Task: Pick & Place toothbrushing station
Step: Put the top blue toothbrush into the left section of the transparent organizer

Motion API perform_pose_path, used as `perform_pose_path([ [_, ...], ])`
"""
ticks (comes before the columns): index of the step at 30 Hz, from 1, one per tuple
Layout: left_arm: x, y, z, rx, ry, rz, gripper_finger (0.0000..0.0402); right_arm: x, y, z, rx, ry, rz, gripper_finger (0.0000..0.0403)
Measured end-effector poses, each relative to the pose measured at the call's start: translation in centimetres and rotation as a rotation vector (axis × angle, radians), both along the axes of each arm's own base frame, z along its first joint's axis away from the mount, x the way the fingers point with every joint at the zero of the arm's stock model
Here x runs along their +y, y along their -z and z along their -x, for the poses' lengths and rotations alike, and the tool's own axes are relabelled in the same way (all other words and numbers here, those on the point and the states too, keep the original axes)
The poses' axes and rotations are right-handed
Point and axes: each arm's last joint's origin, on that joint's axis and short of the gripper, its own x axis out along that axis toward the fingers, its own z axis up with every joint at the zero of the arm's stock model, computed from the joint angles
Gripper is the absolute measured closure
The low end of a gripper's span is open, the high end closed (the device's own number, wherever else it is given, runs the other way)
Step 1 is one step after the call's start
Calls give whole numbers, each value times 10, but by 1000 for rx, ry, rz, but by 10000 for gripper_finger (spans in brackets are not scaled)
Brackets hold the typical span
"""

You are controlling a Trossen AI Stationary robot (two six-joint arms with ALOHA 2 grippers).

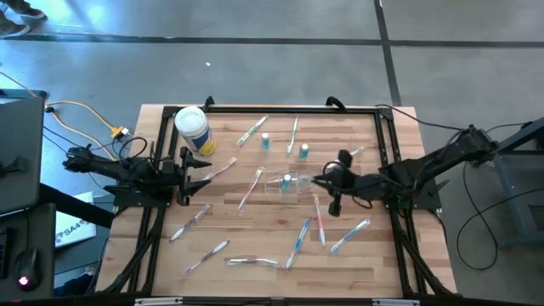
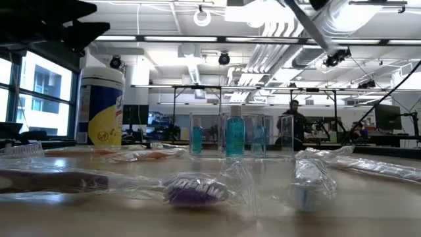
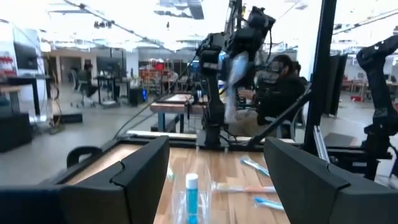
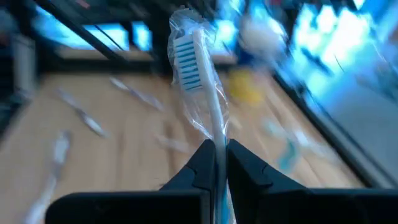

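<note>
My right gripper (image 1: 324, 180) is raised over the middle of the table, shut on a toothbrush (image 4: 194, 68) with blue bristles in a clear wrapper. It also shows in the left wrist view (image 3: 235, 65), high above the wood. The toothbrushing station (image 1: 293, 186), a clear boxy holder, stands on the wood just left of that gripper with a teal bottle (image 1: 287, 179) at it. The station also shows in the low view (image 2: 227, 135). My left gripper (image 1: 200, 167) is open and empty at the table's left side, its fingers (image 3: 134, 180) pointing toward the station. My right gripper pinches the wrapped toothbrush by its handle (image 4: 217, 134) between its two fingers, wrapper and all. The brush runs along the fingers, and its bristle head (image 4: 185, 56) sticks out past the fingertips. It is lifted clear of the table.
A white tub with a yellow label (image 1: 193, 129) stands at the far left. Two more teal bottles (image 1: 264, 141) (image 1: 303, 153) stand behind the station. Several wrapped toothbrushes (image 1: 297, 242) lie scattered over the wood. A person (image 3: 283, 87) sits beyond the table.
</note>
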Motion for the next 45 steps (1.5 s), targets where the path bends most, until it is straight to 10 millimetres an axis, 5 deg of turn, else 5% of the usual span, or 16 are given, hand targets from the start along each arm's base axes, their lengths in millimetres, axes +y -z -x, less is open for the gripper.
perform_pose_path([
  [11,-11,-11,-27,-78,59,-160,139,-12,6,-51,-155,-258,109,388],
  [20,-26,-38,-85,18,17,-229,139,-33,20,-78,-214,-343,71,388],
  [31,-45,-67,-157,82,-13,-335,139,-34,24,-83,-211,-351,70,388],
  [45,-41,-84,-180,59,-49,-305,139,-34,24,-83,-209,-367,94,388],
])
